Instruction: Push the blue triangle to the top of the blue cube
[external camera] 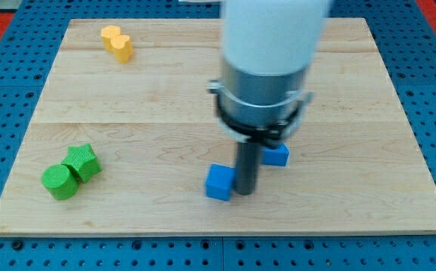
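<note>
Worktop (165,105): pale wooden board, three groups of blocks on it.
Rod: no jaws fitted; the arm ends in a plain rod, the tip (245,193) down on the board.
Blue cube (219,182): touching the tip, at its 9 o'clock.
Blue triangle (276,154): partly hidden behind the rod, at the tip's 1 o'clock; shape not clear.
Progress: judged incomplete. The triangle lies at the cube's 2 o'clock, not at 12; it needs moving toward 9 o'clock.
Others: two yellow blocks (117,43) at far 11 o'clock, green star (82,162) and green cylinder (59,181) at 9 o'clock, well apart.
</note>
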You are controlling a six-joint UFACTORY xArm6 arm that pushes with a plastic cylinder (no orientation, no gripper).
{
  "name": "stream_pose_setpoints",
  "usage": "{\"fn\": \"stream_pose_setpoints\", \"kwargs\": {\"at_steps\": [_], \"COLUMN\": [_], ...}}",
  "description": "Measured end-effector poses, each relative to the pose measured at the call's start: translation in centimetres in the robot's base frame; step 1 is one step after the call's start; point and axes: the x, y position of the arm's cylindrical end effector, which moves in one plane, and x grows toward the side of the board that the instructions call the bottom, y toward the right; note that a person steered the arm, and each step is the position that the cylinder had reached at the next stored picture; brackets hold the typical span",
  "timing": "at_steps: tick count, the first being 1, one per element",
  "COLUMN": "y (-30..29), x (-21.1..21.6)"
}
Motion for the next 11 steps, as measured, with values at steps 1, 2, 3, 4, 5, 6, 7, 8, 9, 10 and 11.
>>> {"fn": "stream_pose_setpoints", "kwargs": {"at_steps": [1,2,3,4,5,6,7,8,9,10,11], "y": [-3.3,2.8,11.8,14.3,10.0,4.9,0.1,-1.2,-2.3,-7.5,-12.1], "x": [-0.2,-0.2,-1.6,-4.8,-5.4,-5.5,-5.8,-7.4,-8.6,-8.6,-8.6]}}
